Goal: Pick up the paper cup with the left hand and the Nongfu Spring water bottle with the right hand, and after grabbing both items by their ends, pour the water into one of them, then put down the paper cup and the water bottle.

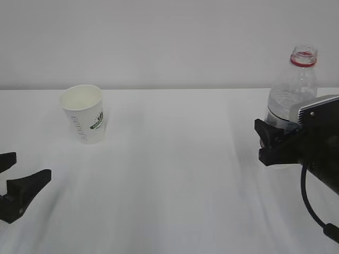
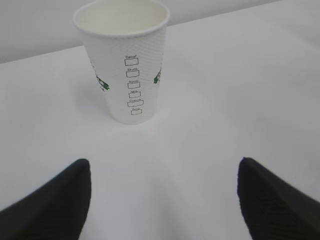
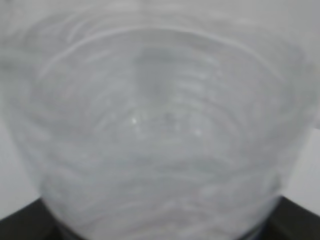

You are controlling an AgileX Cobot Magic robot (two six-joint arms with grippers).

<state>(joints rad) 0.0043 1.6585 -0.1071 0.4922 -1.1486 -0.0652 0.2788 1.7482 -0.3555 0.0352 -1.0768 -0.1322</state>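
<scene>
Left wrist view, nearest first: two black fingertips [image 2: 55, 200] of the left gripper [image 2: 162, 200] sat at the bottom corners, wide apart w/ bare white table [image 2: 235, 100] between them, nothing held. Further on, left of the middle btwn the tips but well clear of them, the paper cup [image 2: 125, 60] stood upright on the table, white w/ a column of small printed boxes facing the camera and green logo bits on either side; cream inside, contents couldn't be made out from this angle. Exterior view: left gripper [image 1: 21, 182] low at the near left edge, jaws apart, empty; the cup [image 1: 85, 114] stood further back on the left, apart from it. On the right, the right gripper [image 1: 275, 143] was clamped round the lower body of the Nongfu Spring water bottle [image 1: 295, 87], which stood upright, no cap, red neck ring up top, clear ribbed plastic; whether its base touched the table couldn't be told, arm in the way. Bottle and cup were well apart, across the table from each other. Right wrist view: blurred clear bottle wall [image 3: 160, 125] filled nearly the whole frame, very close, w/ dark finger edges just at the bottom corners. Plain pale wall behind the table.
</scene>
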